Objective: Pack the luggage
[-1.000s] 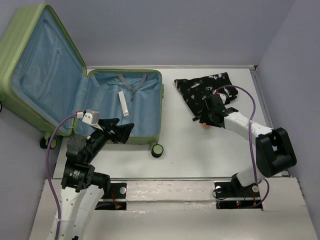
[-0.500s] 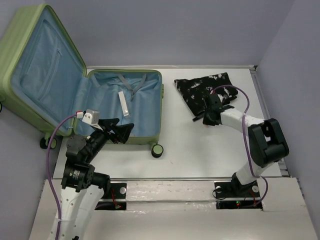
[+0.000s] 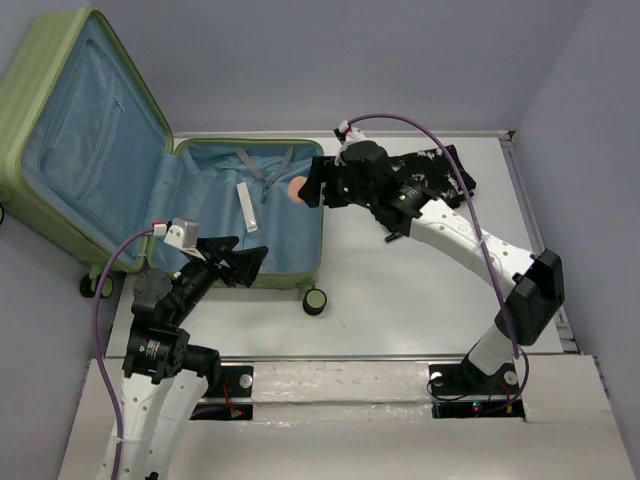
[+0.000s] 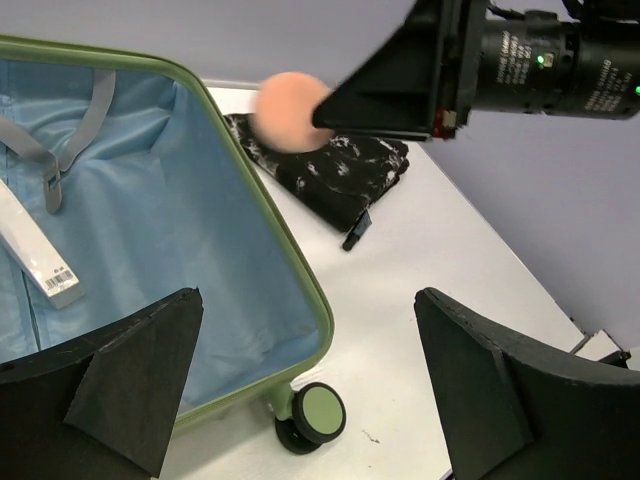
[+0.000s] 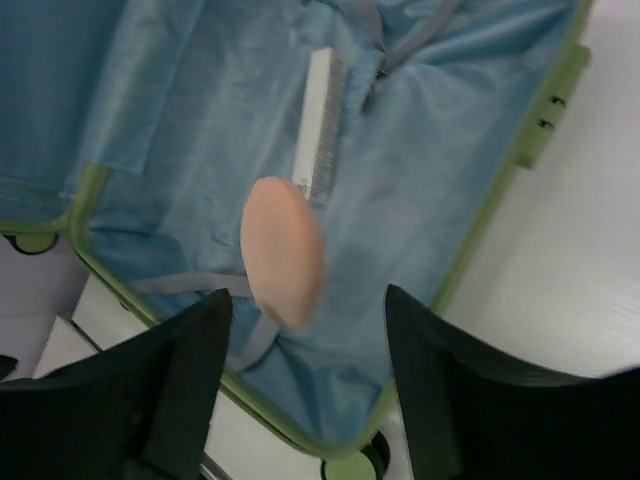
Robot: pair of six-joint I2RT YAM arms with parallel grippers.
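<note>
Overhead, my right arm hides part of the garment [image 3: 452, 163] right of the luggage [image 3: 70, 130]. The luggage lies open at table-left, with a green shell and blue lining. The right gripper [image 3: 314, 186] hangs over its right rim.

Left wrist: the ball [image 4: 290, 110] is a peach blur; the left gripper [image 4: 308, 300] is spread wide over the near rim.

Right wrist: the fingers are apart, and the smeared ball seems to touch neither.

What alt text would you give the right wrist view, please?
A blurred peach oval object floats just beyond the right gripper's open fingers, over the luggage's light-blue lining. A white flat box lies on the lining below it.
</note>
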